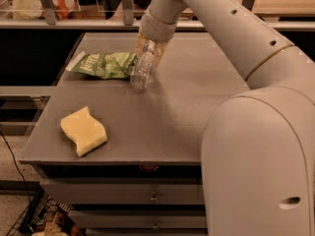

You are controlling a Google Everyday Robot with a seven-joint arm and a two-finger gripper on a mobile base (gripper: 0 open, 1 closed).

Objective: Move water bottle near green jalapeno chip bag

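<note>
Camera view, and we're looking down across the grey tabletop [187,107] with the big white arm [221,28] sweeping in from the right foreground and reaching to the far left-centre. At its tip the claw [150,50] sits low over the tabletop, opening around the upper part of the water bottle [141,72], and the clear ribbed plastic shows between its pale fingers [160,53]. The bottle is tilted, top end up in the claw and bottom end angled down and toward the camera; that lower end is right at the tabletop surface, though whether it touches is hard to call. Just to its left lies the green jalapeno chip bag [103,64], flat and wrinkly, white end strip pointing away to the left, its right edge practically meeting the bottle. Well apart from both, down at the near left corner, a pale yellow wavy-edged sponge [83,131] lies flat on its own. Under the tabletop's front edge, drawer fronts [123,193] with small handles are stacked one below the other.
</note>
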